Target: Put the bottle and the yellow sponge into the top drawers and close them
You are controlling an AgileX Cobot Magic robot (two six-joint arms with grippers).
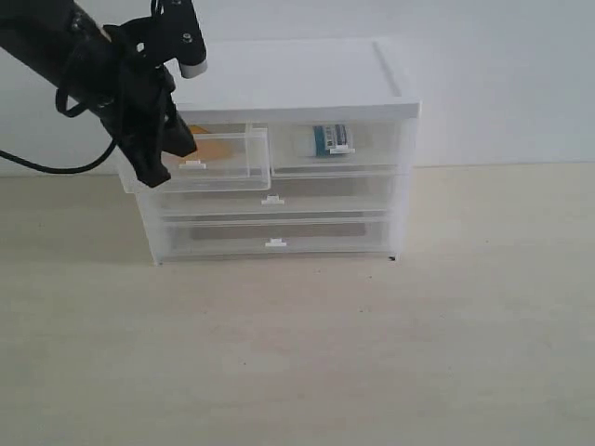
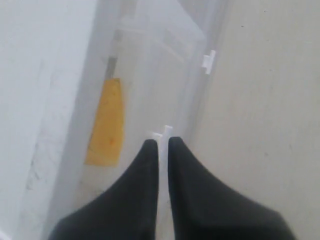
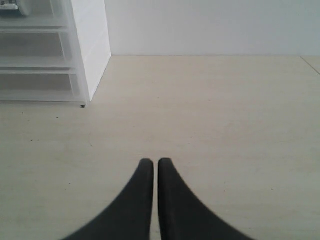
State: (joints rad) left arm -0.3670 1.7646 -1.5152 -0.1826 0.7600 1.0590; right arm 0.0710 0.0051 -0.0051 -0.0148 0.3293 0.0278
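Since the yellow sponge (image 2: 106,125) lies inside, the left gripper (image 2: 163,142), pressed together, meets the tab (image 2: 162,132) of the open top drawer (image 1: 228,160) (likely to push).

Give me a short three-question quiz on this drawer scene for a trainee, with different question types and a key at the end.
1. True or false: the bottle sits inside the shut top right drawer.
2. Which top drawer stands pulled out? A) left B) right C) neither
3. Fill in: the left pincer, closed, has its tips at the tab ___ of the drawer holding the yellow sponge.
Key: 1 true; 2 A, the top left drawer; 3 handle.
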